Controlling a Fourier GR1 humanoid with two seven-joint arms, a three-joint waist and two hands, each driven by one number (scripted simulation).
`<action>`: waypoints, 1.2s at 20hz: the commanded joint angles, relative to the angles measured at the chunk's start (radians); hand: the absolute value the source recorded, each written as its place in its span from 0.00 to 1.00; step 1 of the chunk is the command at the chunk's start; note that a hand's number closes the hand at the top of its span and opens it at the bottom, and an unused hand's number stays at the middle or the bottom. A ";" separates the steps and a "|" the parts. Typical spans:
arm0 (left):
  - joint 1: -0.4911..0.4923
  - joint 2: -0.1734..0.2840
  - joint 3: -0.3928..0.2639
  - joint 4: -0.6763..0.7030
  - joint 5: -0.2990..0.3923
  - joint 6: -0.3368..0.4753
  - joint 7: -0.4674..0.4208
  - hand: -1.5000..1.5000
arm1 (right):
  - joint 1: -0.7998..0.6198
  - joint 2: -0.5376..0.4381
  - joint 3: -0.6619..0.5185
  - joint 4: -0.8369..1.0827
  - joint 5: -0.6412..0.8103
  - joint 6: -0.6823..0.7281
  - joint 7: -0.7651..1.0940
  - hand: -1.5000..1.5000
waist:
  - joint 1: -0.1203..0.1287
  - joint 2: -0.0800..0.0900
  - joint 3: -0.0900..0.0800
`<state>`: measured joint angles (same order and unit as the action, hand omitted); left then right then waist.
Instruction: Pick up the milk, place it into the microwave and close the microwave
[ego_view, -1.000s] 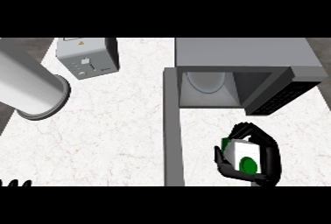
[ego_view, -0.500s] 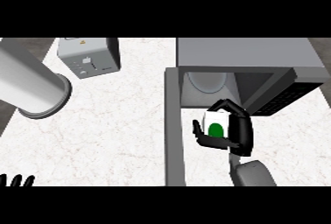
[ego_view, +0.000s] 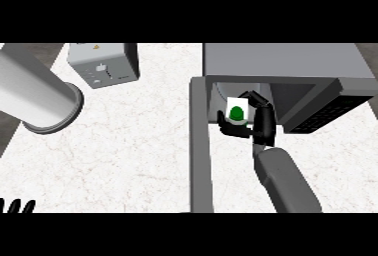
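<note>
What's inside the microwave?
A pale round plate shows inside the open microwave. The robot hand, holding the milk, covers the rest.

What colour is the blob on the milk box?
Green, on the white milk carton held in the right hand. The head view shows it best.

Grey forearm (ego_view: 284, 185), black robot hand (ego_view: 255, 125)

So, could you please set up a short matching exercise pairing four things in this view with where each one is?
Things:
1. milk
2. toaster
3. left hand
4. microwave

Places:
A. lower left corner, only fingertips showing
B. top right, door open
C. held in the right hand at the microwave's opening
D. top left of the counter

Pairs: 1-C, 2-D, 3-A, 4-B
</note>
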<state>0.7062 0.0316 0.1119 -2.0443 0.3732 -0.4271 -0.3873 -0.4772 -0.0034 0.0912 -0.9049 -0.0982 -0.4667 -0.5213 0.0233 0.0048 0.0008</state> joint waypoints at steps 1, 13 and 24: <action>0.004 0.035 0.049 0.045 0.043 -0.066 -0.032 0.00 | -0.099 0.003 -0.045 0.245 -0.065 -0.030 -0.129 1.00 | 0.014 0.004 0.000; -0.017 0.010 0.017 0.016 0.013 -0.044 0.003 0.00 | -0.359 -0.097 -0.164 0.647 0.024 -0.087 -0.211 1.00 | 0.055 0.025 0.003; -0.035 0.030 0.013 0.019 0.030 -0.068 0.027 0.00 | -0.446 -0.169 -0.142 0.746 0.097 -0.212 -0.273 1.00 | 0.090 0.043 0.004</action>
<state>0.6755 0.0555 0.1251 -2.0359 0.3957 -0.4838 -0.3645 -0.9069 -0.1588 -0.0516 -0.1825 -0.0174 -0.6218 -0.7528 0.1009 0.0408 0.0040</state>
